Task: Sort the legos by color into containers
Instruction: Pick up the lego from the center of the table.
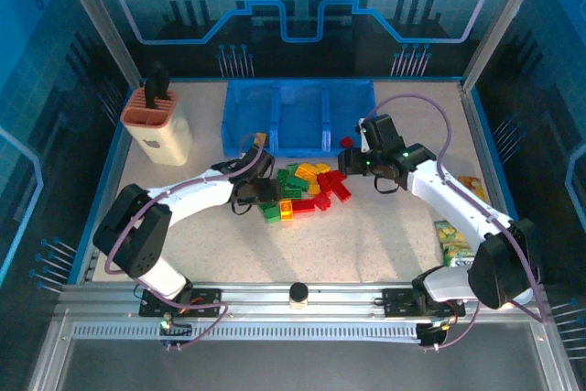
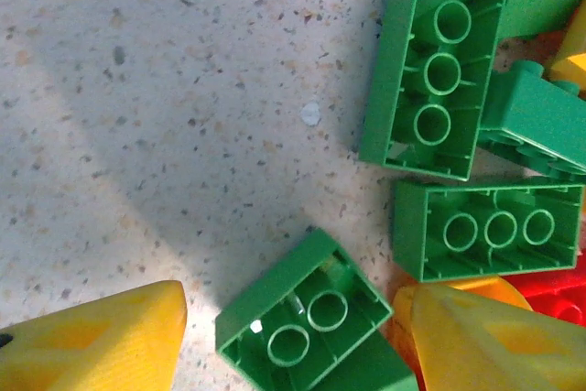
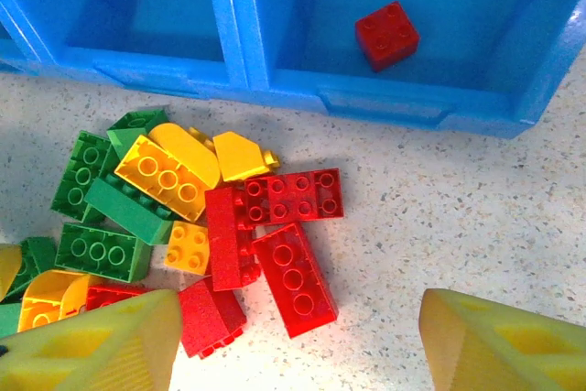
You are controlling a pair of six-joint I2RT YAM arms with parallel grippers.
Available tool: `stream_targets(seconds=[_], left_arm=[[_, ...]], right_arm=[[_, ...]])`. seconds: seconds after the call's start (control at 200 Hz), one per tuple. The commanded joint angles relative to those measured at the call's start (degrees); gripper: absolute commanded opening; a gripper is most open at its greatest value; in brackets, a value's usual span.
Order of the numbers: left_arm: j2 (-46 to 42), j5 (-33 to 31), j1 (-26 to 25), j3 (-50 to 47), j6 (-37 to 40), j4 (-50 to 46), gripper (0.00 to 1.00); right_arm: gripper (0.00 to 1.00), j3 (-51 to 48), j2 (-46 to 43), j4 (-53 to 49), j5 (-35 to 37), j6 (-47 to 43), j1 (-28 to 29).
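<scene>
The legos [image 1: 307, 191] lie in a mixed red, green and yellow pile in front of the containers [image 1: 302, 116], a low blue tray of three bins. One red brick [image 3: 387, 35] sits inside the right bin. My left gripper [image 2: 298, 336] is open at the pile's left edge. Its yellow fingers [image 2: 101, 345] stand either side of a small upturned green brick [image 2: 307, 322], with a gap on each side. More green bricks [image 2: 430, 66] lie beyond it. My right gripper [image 3: 298, 345] is open high over the pile's right side, above a long red brick [image 3: 295, 278].
A beige holder with a terracotta top [image 1: 157, 125] stands at the back left. Yellow-green snack packets [image 1: 453, 240] lie by the right arm. A metal rail with a black knob [image 1: 298, 294] runs along the near edge. Bare table lies in front of the pile.
</scene>
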Motion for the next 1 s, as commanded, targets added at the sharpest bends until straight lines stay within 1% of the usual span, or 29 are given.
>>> stream_targets(seconds=[0.0, 0.225, 0.395, 0.73, 0.896, 0.996], left_arm=[[1.3, 0.0, 0.2, 1.9, 3.3, -3.5, 0.67], [2.8, 1.1, -0.2, 1.8, 4.2, -4.9, 0.69], [3.0, 2.5, -1.0, 0.7, 3.4, -3.2, 0.71], [5.1, 4.1, -1.1, 0.9, 2.6, -2.4, 0.71], [6.2, 3.8, -1.0, 1.6, 2.6, -2.0, 0.69], [6.7, 3.8, -1.0, 2.1, 2.8, -1.8, 0.65]], right_arm=[[0.7, -2.1, -2.0, 1.6, -1.3, 1.2, -0.9], [0.7, -4.9, -2.9, 2.9, -2.1, 2.1, -1.5], [0.7, -6.5, -3.2, 4.3, -2.5, 2.9, -1.5], [0.7, -8.3, -3.8, 5.2, -2.7, 3.6, -1.6], [0.7, -8.9, -3.9, 5.7, -2.9, 3.8, -1.7], [0.7, -9.2, -4.1, 5.7, -2.9, 3.8, -1.8]])
